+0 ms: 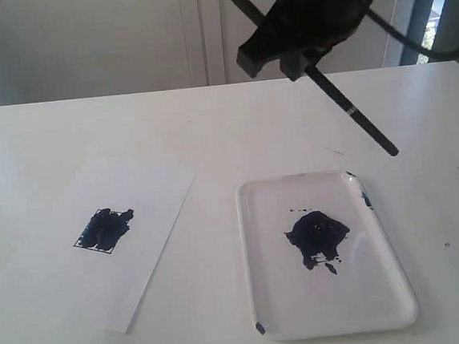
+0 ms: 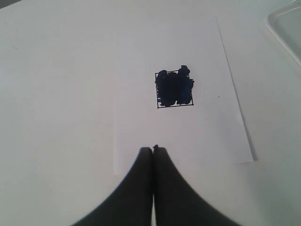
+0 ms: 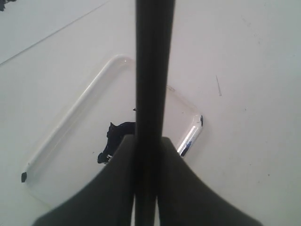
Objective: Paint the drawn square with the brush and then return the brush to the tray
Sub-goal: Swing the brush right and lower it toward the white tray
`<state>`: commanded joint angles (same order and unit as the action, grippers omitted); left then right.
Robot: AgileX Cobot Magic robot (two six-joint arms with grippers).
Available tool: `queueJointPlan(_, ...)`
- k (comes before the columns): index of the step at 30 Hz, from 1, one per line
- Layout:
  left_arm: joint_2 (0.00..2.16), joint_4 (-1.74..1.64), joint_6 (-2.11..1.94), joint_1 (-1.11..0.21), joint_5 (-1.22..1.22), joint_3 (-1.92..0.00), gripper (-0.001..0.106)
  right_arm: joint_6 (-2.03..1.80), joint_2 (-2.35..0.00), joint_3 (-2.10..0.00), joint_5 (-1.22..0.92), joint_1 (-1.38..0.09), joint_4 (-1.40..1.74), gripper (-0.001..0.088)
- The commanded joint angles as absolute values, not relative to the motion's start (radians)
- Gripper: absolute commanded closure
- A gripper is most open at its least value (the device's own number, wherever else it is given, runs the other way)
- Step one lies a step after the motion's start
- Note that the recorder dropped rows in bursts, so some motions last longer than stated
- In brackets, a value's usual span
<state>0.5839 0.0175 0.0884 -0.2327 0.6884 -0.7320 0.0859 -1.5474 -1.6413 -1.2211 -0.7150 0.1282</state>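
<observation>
White table (image 1: 209, 125) carries two items: a flat white paper sheet (image 1: 145, 264) at left, a glossy white tray (image 1: 376, 280) at right, near, not touching.

The left gripper (image 2: 153, 149) has its two dark fingers pressed tip to tip with nothing between them, poised over the near edge of a white paper sheet (image 2: 202, 136). Reckoned from the fingertips, the drawn square (image 2: 174, 89) lies on the sheet at about one o'clock, its inside smeared dark blue, with paint spilling past the far outline. A corner of the glossy white tray (image 2: 281, 35) shows at two o'clock, off the paper. A white table (image 2: 56, 94) lies beneath.
</observation>
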Motion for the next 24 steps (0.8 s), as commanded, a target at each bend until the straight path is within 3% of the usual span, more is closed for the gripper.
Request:
queueJointPlan(12,0.359,0.056,0.010,-0.233,0.806,-0.693,0.105,0.059,-1.315,-1.306,-1.175,-0.715,0.107,0.0868)
queueJointPlan(24,0.268,0.223,0.000,-0.233,0.702,-0.497,0.105,-0.027,-1.132,-0.763,-0.838,-0.715,0.016,0.0868)
